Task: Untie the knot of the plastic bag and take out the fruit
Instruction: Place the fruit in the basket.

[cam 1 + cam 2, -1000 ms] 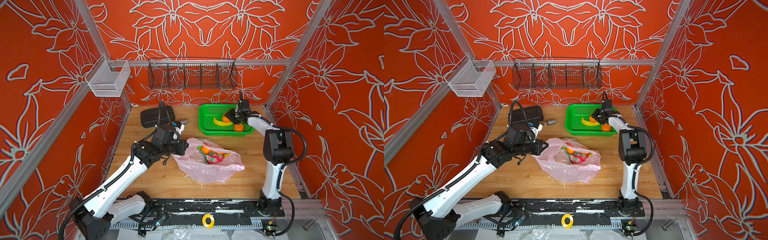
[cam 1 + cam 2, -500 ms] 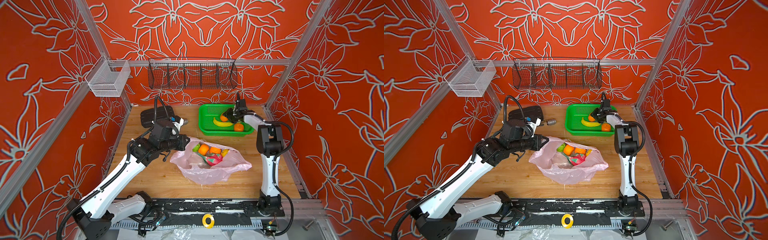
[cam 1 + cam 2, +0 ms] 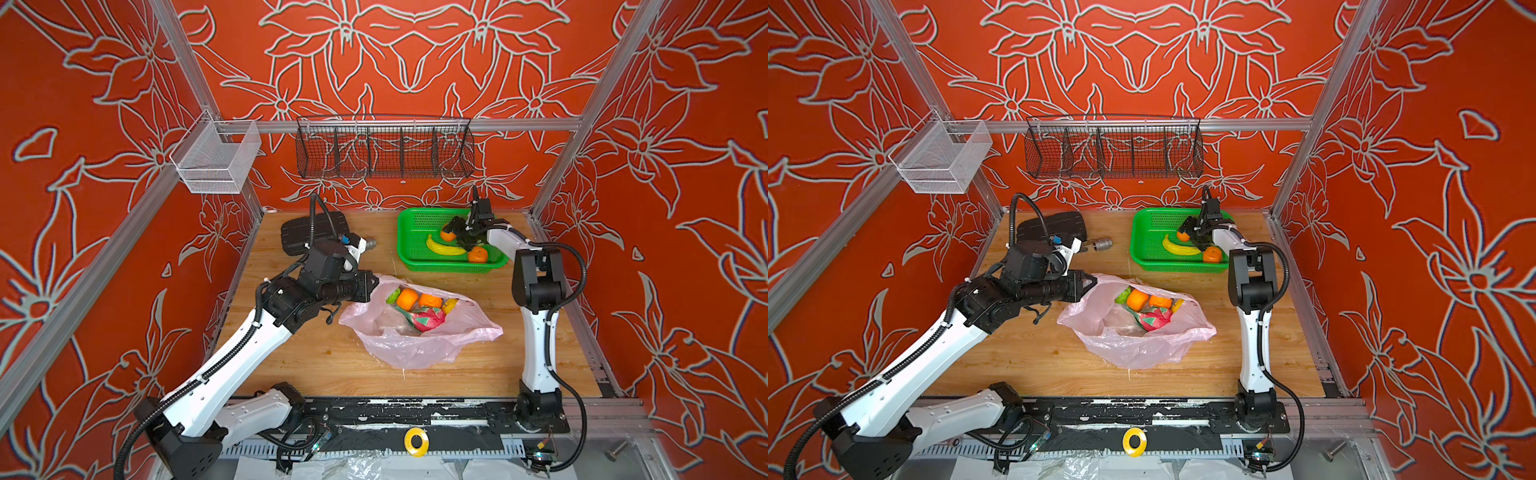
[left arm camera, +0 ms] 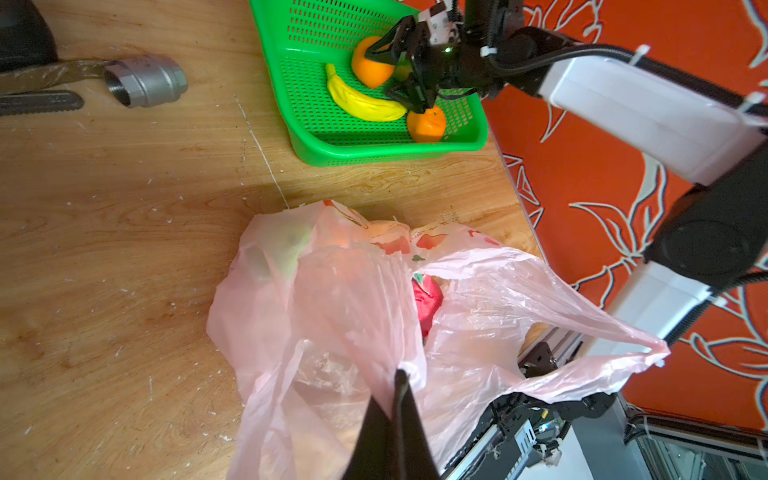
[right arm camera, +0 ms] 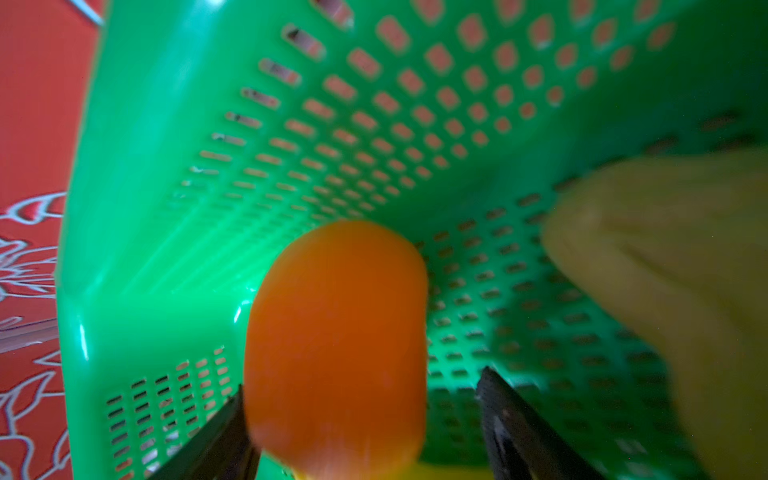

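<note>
Both top views: bag open, near basket, on robot's side; fruit inside bag. Left gripper at bag rim. Right gripper inside basket.
Left wrist: left fingers pressed together, pinching bag rim.
Right wrist: right fingers spread either side of orange in basket; gap on one side. Banana beside orange.

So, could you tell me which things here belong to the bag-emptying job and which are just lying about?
Job: plastic bag, fruit in it, oranges and banana in the green basket.
Lying about: metal fitting, black pad, black wire basket, white mesh basket, yellow tape roll.
</note>
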`<move>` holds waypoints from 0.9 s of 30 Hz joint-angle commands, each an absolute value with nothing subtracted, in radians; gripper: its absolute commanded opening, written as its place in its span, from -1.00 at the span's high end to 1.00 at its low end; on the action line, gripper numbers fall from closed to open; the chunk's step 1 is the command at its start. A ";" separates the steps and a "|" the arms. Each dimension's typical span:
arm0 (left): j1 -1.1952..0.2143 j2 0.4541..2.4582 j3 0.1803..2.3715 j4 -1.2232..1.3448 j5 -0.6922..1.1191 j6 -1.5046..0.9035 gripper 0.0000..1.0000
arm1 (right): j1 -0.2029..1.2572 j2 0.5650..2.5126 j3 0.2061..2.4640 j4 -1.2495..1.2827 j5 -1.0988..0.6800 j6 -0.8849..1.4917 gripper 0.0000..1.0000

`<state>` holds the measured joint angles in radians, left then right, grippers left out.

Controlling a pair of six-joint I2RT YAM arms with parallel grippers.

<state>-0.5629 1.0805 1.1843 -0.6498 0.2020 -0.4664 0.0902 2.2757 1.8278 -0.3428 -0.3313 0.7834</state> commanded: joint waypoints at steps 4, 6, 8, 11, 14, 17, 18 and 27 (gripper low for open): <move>-0.562 1.030 1.166 -0.653 0.133 -0.476 0.62 | 0.081 2.012 1.741 -0.402 -0.260 0.715 -0.67; -0.561 1.020 1.172 -0.651 0.136 -0.485 0.49 | 0.081 1.927 1.697 -0.406 -0.263 0.698 -0.67; -0.562 1.009 1.181 -0.645 0.151 -0.486 0.43 | 0.081 1.843 1.653 -0.398 -0.273 0.677 -0.67; -0.562 0.995 1.196 -0.644 0.160 -0.487 0.41 | 0.080 1.705 1.610 -0.394 -0.328 0.630 -0.66; -0.562 0.964 1.215 -0.659 0.159 -0.491 0.32 | 0.086 1.584 1.594 -0.399 -0.426 0.598 -0.62; -0.563 0.944 1.232 -0.676 0.156 -0.501 0.22 | 0.111 1.476 1.598 -0.458 -0.475 0.555 -0.61; -0.563 0.934 1.234 -0.678 0.156 -0.508 0.19 | 0.124 1.438 1.600 -0.484 -0.482 0.535 -0.61; -0.644 0.925 1.287 -0.711 0.177 -0.567 0.15 | 0.341 1.226 1.608 -0.815 -0.472 0.332 -0.57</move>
<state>-0.5987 0.9241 1.2552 -0.6758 0.1764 -0.5407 0.2977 1.2377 1.6073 -0.6239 -0.4583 0.4332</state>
